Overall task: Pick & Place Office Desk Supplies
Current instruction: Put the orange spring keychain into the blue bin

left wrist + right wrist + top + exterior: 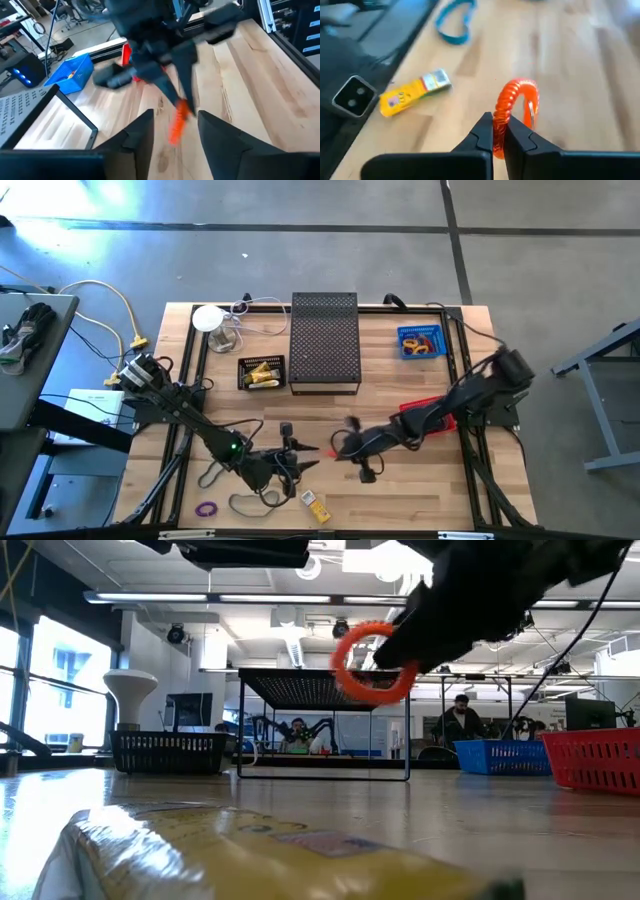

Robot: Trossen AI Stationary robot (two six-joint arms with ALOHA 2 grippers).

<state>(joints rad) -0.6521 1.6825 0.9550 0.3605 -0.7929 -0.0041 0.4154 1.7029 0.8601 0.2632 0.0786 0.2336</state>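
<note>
So your right hand has its fingers pinched shut on the orange coil, which hangs clear of the surface around the middle, a bit toward 6 o'clock. The left hand sits just beside it on the 9 o'clock side with its fingers standing apart and nothing between them, so it looks like a handoff and the coil is all yours on the right now.

My take on doing this bit well: the grip is only on one edge of the loop, so I'd move slow and level or it'll swing and maybe slip out. Back the left arm off first so the two don't bump.

For the drop, the red bin is at about 3 o'clock, right next to the right arm, and the blue bin is up around 1 o'clock. Can't tell from here which one wants the coil. Either way, get it fully over the rim before letting go, since a springy loop like that probably bounces.

The yellow piece and purple loop are still down at 6 to 7 o'clock.
</note>
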